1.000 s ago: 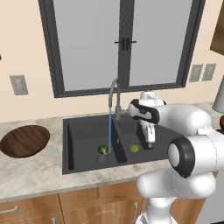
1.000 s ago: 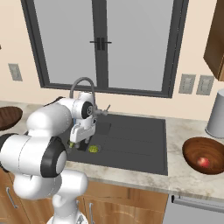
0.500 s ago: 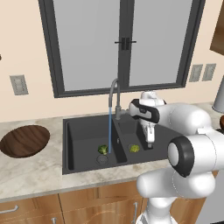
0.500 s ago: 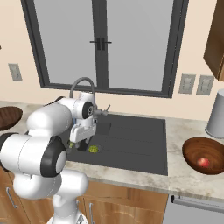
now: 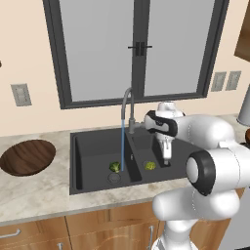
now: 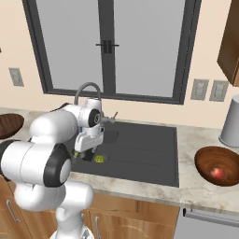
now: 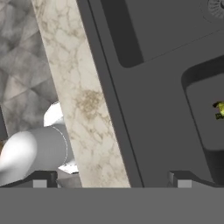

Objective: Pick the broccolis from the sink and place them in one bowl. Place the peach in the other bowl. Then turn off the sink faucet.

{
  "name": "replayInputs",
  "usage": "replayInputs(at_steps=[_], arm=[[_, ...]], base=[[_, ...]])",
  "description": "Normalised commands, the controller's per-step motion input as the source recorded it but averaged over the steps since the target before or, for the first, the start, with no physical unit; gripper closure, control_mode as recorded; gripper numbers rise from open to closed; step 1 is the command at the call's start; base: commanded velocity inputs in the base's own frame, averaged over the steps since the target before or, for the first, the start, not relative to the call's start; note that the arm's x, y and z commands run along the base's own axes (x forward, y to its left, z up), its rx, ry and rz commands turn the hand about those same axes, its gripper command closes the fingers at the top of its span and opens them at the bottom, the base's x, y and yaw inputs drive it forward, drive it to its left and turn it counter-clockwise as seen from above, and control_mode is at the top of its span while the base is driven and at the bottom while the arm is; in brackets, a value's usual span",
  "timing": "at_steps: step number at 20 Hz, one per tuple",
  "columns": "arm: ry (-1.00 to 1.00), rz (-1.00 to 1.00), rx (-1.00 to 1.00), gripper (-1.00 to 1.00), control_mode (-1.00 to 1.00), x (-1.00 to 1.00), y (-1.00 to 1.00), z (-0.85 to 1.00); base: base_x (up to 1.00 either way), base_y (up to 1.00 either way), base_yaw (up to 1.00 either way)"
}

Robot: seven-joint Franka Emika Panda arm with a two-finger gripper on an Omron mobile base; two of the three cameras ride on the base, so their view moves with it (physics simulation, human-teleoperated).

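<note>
Nothing has really moved since the earlier frames; arm, florets and water all sit where they were a second ago.

Nearest the base, the marble counter (image 5: 34, 195) runs along the front edge. The gripper (image 5: 166, 155) hangs low over the black sink (image 5: 93, 146), fingers spread wide apart with nothing between them. In the left base view one broccoli (image 5: 150, 166) lies just at the gripper's 8 o'clock, near but not touching it. The other broccoli (image 5: 115, 167) sits further out at 9 o'clock, right beside the drain (image 5: 114, 178), with the water stream (image 5: 122, 146) coming down just beside it. In the hand view a bit of floret (image 7: 219, 109) peeks in at 3 o'clock.

Further back, the faucet (image 5: 128, 110) arches up at the gripper's 11 o'clock, still running. An empty wooden bowl (image 5: 27, 156) sits on the counter well off at 9 o'clock. In the right base view, the second bowl (image 6: 219, 165) sits at 3 o'clock with the peach (image 6: 216, 172) in it.
</note>
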Motion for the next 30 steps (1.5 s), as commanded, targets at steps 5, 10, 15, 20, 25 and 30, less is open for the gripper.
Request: replayInputs(at_steps=[5, 10, 15, 20, 25, 30], arm=[[0.01, 0.00, 0.00, -1.00, -1.00, 0.13, 0.00, -0.12], [0.01, 0.00, 0.00, -1.00, -1.00, 0.13, 0.00, -0.15], [0.02, 0.00, 0.00, -1.00, -1.00, 0.09, 0.00, -0.19], [0.01, 0.00, 0.00, -1.00, -1.00, 0.16, 0.00, -0.16], [0.01, 0.00, 0.00, -1.00, -1.00, 0.32, 0.00, -0.03], [0.03, 0.00, 0.00, -1.00, -1.00, 0.23, 0.00, -0.11]], base=[[0.00, 0.00, 0.00], [0.00, 0.00, 0.00], [0.00, 0.00, 0.00], [0.00, 0.00, 0.00], [0.00, 0.00, 0.00], [0.00, 0.00, 0.00]])
